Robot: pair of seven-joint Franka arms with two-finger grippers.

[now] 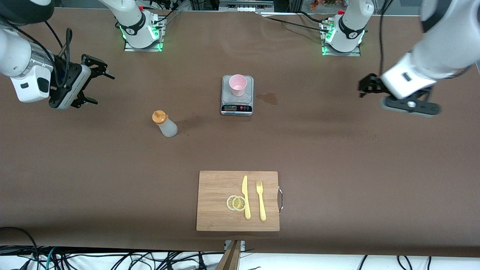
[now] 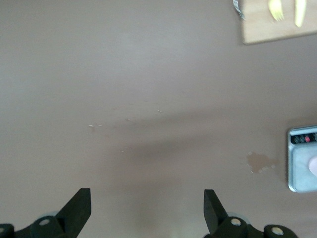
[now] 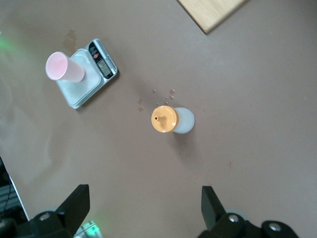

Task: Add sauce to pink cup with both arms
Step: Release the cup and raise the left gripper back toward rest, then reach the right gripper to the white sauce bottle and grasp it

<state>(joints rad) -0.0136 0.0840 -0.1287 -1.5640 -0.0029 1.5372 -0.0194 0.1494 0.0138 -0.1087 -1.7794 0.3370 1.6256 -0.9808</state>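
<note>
Sauce [image 1: 165,123] stands alone on your brown table [image 1: 337,157], toward the right arm's end, nearer the camera than the cup [image 1: 238,84] on the scale [image 1: 237,95]. Only the front view shows lemon slices [image 1: 236,203] on the board [image 1: 237,200]. Both grippers, left [image 2: 147,208] and right [image 3: 145,206], hang spread open, holding nothing.

White jointed arms [image 1: 431,56] with black joint bands; black cables trail along them; bases glow green; black two-finger right gripper [image 1: 95,80] and left gripper [image 1: 365,87].
</note>
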